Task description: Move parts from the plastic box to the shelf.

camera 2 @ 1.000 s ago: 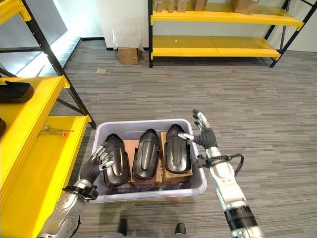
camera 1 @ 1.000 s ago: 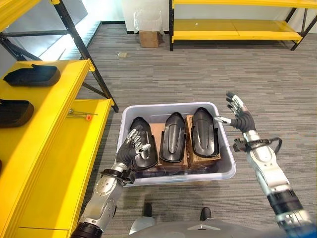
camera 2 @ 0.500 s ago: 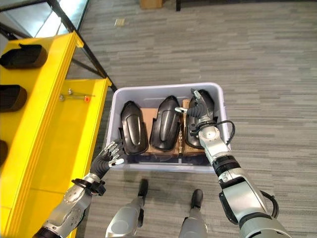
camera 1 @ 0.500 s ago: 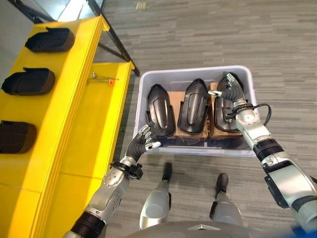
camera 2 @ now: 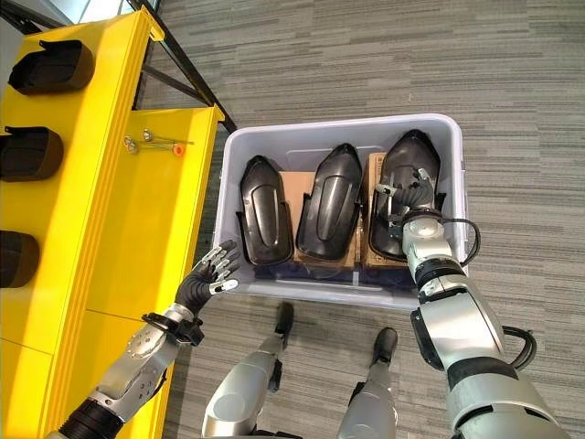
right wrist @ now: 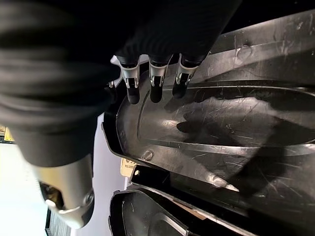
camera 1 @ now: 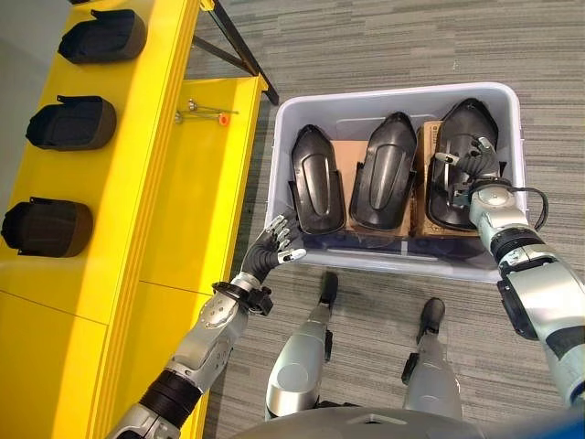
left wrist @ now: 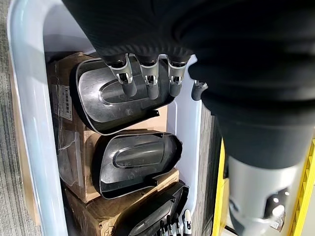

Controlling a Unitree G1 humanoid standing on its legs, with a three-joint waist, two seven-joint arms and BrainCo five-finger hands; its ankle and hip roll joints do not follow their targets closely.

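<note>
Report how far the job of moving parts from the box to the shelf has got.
Done: three black moulded plastic parts lie on the top of the yellow metal shelf. In hand: nothing is gripped; the right hand hangs open over the rightmost black part in the pale translucent plastic box, and the left hand is open by the box's near corner. Left: three parts sit in the box.
</note>
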